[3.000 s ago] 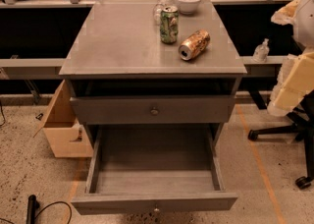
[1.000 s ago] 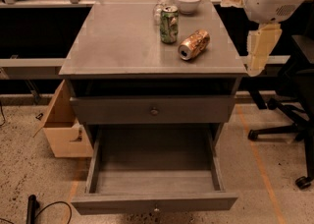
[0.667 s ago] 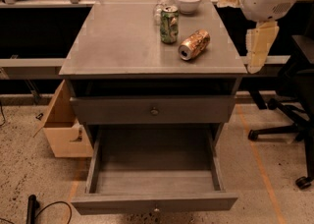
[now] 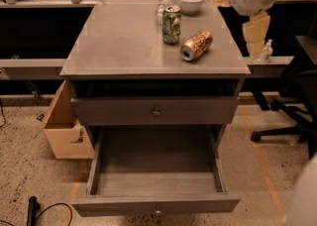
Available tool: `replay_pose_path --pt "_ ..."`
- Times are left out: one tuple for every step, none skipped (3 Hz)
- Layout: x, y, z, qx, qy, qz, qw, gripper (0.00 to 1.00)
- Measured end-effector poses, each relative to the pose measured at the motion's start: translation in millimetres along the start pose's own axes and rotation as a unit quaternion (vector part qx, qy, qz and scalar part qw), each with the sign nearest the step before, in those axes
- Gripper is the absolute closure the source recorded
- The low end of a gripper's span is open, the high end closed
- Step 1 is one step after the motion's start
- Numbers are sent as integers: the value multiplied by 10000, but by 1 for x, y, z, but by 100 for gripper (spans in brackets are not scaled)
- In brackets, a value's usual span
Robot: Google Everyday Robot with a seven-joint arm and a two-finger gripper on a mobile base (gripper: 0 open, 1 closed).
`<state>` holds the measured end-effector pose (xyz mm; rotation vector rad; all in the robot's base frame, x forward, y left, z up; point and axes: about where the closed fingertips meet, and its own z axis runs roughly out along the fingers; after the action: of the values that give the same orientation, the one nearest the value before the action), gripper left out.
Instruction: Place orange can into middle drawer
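Lying on its side near the right edge of the tabletop (image 4: 124,46), the orange can (image 4: 196,45) shows mottled gold skin and a silver end. The gripper (image 4: 255,35) hangs just beyond that edge, apart from the can; it is open.

On the cabinet top (image 4: 119,46) I see the sideways can (image 4: 196,45) right of and just before the upright can (image 4: 171,25), with a bowl (image 4: 190,2) behind. The gripper (image 4: 254,41) hangs seemingly just beyond the right edge. Below, the open drawer (image 4: 156,205) juts out under the upper drawer (image 4: 154,111).
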<state>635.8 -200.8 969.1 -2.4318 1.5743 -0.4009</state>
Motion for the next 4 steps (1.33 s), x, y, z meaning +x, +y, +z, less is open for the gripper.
replay_pose_path --pt "10 -27 28 -53 260 -691 9973 0" --pt "12 -58 59 -90 456 -1506 9875 0" --pt "19 -73 85 -131 536 -1951 9792 0" --pt "15 -84 108 -146 413 -2249 9734 0"
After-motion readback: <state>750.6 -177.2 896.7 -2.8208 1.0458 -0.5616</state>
